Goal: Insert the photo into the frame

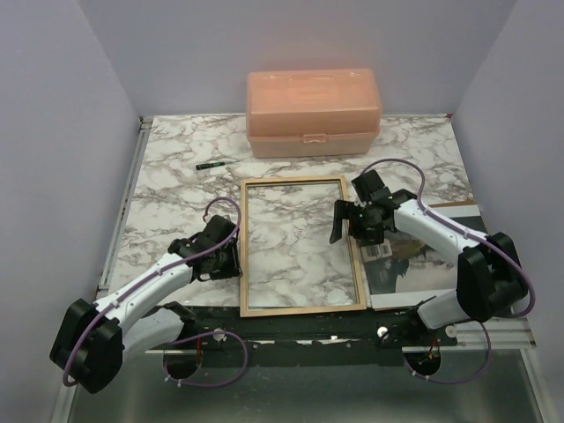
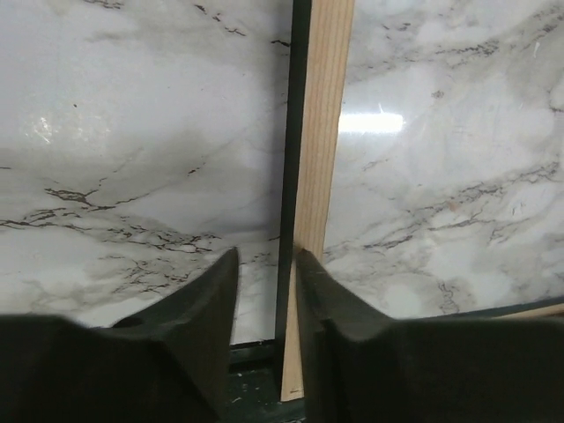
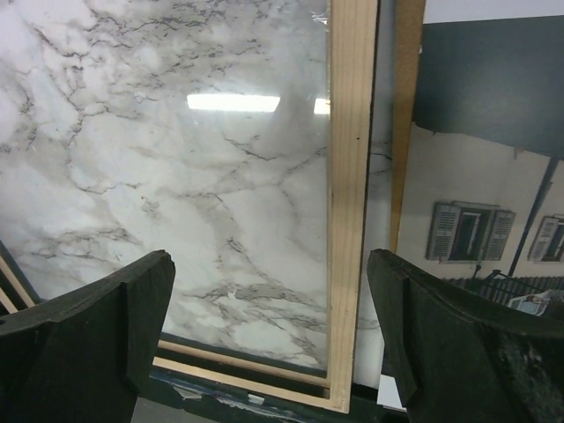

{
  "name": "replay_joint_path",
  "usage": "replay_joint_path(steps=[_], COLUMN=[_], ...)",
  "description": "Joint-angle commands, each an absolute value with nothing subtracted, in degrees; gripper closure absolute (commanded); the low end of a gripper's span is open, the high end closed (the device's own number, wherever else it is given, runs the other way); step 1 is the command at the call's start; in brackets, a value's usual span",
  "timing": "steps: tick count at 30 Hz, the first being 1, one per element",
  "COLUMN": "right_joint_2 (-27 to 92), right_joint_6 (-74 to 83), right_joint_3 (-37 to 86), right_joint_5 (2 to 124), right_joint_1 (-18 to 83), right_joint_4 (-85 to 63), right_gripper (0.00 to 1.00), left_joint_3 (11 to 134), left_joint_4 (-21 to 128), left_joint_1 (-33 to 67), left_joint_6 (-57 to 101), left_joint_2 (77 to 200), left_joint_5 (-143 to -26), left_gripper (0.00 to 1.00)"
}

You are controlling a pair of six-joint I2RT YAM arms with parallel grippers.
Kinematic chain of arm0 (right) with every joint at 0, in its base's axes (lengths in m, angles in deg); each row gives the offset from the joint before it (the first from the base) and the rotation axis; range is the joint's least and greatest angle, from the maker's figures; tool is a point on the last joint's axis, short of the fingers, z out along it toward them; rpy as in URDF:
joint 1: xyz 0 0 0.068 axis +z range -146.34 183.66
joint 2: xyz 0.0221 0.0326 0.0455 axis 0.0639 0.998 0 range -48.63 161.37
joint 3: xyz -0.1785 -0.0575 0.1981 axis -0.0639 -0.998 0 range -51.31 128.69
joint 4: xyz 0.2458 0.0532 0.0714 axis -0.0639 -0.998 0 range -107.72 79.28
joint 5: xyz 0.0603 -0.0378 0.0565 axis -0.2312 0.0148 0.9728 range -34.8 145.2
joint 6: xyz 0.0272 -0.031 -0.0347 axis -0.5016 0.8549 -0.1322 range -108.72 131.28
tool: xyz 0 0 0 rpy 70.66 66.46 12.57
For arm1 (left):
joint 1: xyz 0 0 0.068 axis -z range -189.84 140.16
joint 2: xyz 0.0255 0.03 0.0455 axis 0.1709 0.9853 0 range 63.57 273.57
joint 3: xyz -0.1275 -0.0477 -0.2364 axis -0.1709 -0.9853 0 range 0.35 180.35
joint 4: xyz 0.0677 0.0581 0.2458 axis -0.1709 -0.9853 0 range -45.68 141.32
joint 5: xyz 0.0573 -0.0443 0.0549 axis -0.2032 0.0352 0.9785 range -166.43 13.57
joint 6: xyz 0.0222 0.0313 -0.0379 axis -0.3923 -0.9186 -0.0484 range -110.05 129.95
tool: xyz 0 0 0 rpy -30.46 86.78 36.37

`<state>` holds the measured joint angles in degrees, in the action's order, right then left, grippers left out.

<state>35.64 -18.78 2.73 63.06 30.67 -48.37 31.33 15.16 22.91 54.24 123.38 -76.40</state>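
Observation:
The frame (image 1: 301,307) lies flat mid-table, light wood side up, with the marble showing through its pane. My left gripper (image 1: 231,257) is at its left rail. In the left wrist view the fingers (image 2: 211,304) stand slightly apart astride that rail (image 2: 324,132), and a strip of marble shows between the left finger and the rail's black edge. My right gripper (image 1: 348,220) hangs wide open over the right rail (image 3: 351,176), holding nothing. The photo (image 1: 414,264) lies face up right of the frame, partly under the right arm; its white building (image 3: 476,211) shows beside the right finger.
A peach plastic box (image 1: 313,110) stands at the back centre. A small dark marker (image 1: 210,165) lies left of it. A brown panel edge (image 3: 407,115) runs between the frame and the photo. Walls close in on both sides. A black strip (image 1: 300,322) borders the near edge.

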Motion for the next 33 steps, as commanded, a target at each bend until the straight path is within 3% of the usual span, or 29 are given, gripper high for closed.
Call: replay_joint_path(steps=[1,7,18,33], right_joint_2=[33.74,31.47,31.68,39.04], right_joint_6=[-19.11,-20.02,-23.24,-23.56], right_joint_3=[1.72,-3.89,-6.4,-0.11], right_joint_5=[57.7,59.33,66.06,71.75], right_joint_1=[30.91,30.91,30.86,30.89], right_joint_4=[-50.61,-49.41,-45.48,-41.79], right_gripper=[0.0,0.0,0.16,0.16], left_joint_3=[29.85,29.07,26.26,27.48], left_joint_4=[15.46,16.73,27.05,29.68], left_joint_1=[23.14,22.64,19.53,14.07], left_joint_6=[54.21,54.97,55.21,52.67], left_joint_2=[118.39,116.27,120.37,125.93], left_joint_5=[-76.25,-80.07,-89.1,-92.0], left_gripper=[0.57,0.35,0.38,0.43])
